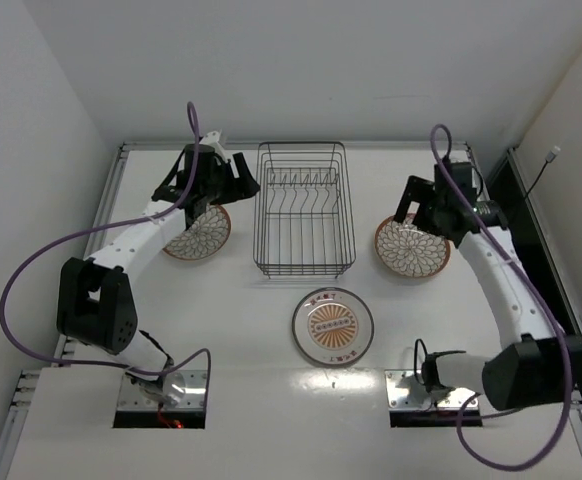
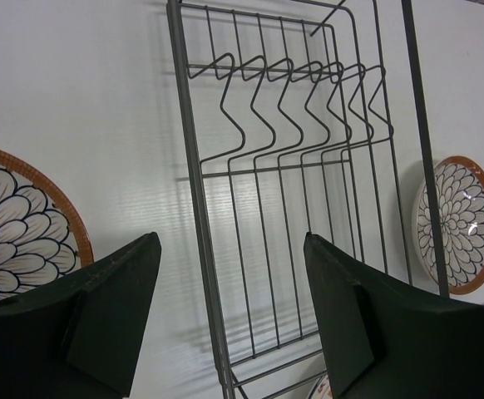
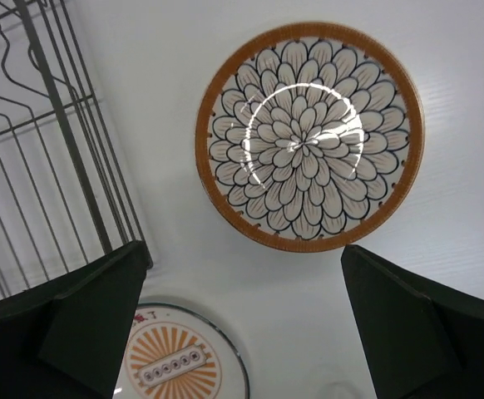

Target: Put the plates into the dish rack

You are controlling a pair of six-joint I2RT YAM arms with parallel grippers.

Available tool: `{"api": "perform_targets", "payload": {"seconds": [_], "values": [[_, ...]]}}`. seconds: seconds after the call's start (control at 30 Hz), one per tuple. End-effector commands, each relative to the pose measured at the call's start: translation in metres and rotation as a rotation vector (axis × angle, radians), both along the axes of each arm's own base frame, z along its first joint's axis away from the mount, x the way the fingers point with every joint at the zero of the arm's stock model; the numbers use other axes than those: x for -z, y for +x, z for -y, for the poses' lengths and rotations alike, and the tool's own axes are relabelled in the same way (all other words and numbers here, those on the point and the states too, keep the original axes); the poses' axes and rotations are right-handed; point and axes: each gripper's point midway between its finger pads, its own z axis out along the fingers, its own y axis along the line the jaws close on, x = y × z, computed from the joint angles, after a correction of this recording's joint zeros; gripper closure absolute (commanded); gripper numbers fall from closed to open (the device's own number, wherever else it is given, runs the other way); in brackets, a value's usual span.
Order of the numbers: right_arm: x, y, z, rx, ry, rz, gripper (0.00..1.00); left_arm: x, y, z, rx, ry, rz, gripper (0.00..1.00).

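The dish rack (image 1: pixel 303 210) is sitting mid-bench (image 1: pixel 221 330), its long axis running away from the arms, with its tines (image 2: pixel 292 91) standing in a row across the far half. Three plates are lying flat, faces up: the left petal plate (image 1: pixel 203 238) beside the rack's left side, the right petal plate (image 1: pixel 412 250) beside its right, and the sunburst plate (image 1: pixel 333 326) near its front end. The left claw (image 2: pixel 229 249) is hanging wide and empty over the rack's left rim. The right claw (image 3: pixel 244 253) is gaping wide and empty by the right petal plate.
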Motion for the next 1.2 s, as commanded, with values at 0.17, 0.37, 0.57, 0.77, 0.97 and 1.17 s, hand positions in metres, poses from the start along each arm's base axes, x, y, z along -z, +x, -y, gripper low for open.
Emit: {"api": "perform_targets", "payload": {"seconds": [0.17,0.37,0.57,0.77,0.97,1.17], "values": [[0.071,0.011,0.053,0.072,0.496,-0.06,0.0,-0.01,0.003,0.003,0.013,-0.007,0.042,0.33],[0.13,-0.012,0.062,0.213,0.737,-0.075,0.03,-0.013,0.003,0.004,0.021,-0.011,0.041,0.33],[0.167,-0.027,0.071,0.308,0.741,-0.148,0.03,-0.017,0.003,0.002,0.011,-0.009,0.051,0.33],[0.204,-0.028,0.059,0.379,0.909,-0.204,0.32,-0.017,0.003,0.002,0.011,-0.009,0.051,0.33],[0.21,-0.021,0.056,0.415,0.922,-0.226,0.46,-0.017,0.003,0.002,0.011,-0.009,0.051,0.33],[0.204,-0.028,0.062,0.401,0.887,-0.212,0.92,-0.021,0.002,0.0,0.003,-0.008,0.063,0.33]]}}
